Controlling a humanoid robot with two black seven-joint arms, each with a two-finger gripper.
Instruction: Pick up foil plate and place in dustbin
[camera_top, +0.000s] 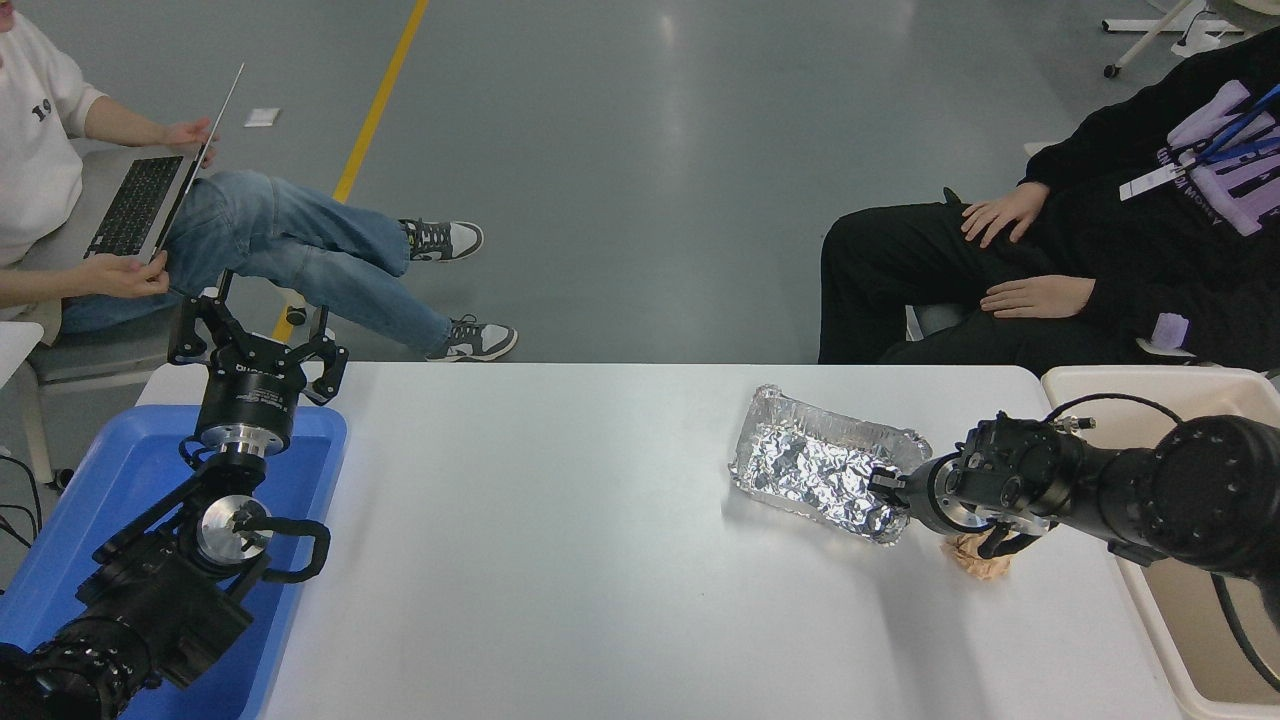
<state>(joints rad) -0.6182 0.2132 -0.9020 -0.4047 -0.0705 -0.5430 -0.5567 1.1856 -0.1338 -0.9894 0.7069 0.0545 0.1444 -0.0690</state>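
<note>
The foil plate (815, 470), a crinkled silver tray, lies on the white table (560, 540) right of the middle. My right gripper (884, 485) comes in from the right and sits at the plate's right end, its jaws closed on the near-right rim. The plate rests on the table. The dustbin (1150, 620), a large beige bin, stands at the table's right edge behind my right arm, which partly hides it. My left gripper (255, 345) is parked open at the lower left above a blue tray.
A small crumpled tan paper ball (982, 562) lies just under my right wrist. The blue tray (120, 470) is at the left edge. One person with a laptop sits at the far left, another in black at the far right.
</note>
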